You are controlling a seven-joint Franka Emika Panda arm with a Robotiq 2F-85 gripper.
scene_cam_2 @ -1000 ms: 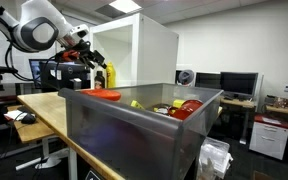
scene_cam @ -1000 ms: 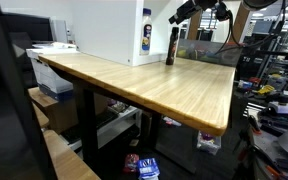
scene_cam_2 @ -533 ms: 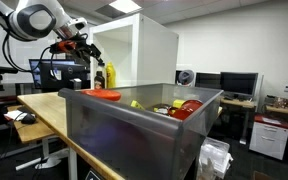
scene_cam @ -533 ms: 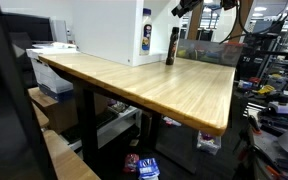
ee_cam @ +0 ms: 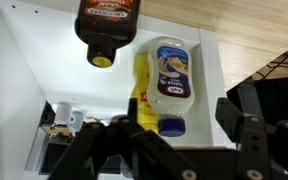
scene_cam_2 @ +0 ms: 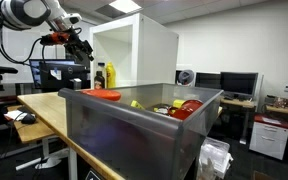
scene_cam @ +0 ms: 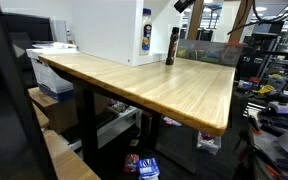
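Wooden table [scene_cam: 154, 85] is carrying upright bottles [scene_cam: 170, 45]; fingers [ee_cam: 246, 135], spread wide and empty, are hovering just above the brown sauce bottle [ee_cam: 142, 95], standing below them.

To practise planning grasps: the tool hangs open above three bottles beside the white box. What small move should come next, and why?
Probably lower the tool toward the brown sauce bottle: in the outside views it stands nearest below the open jaws, with the yellow squeeze bottle and the white blue-capped bottle farther back.
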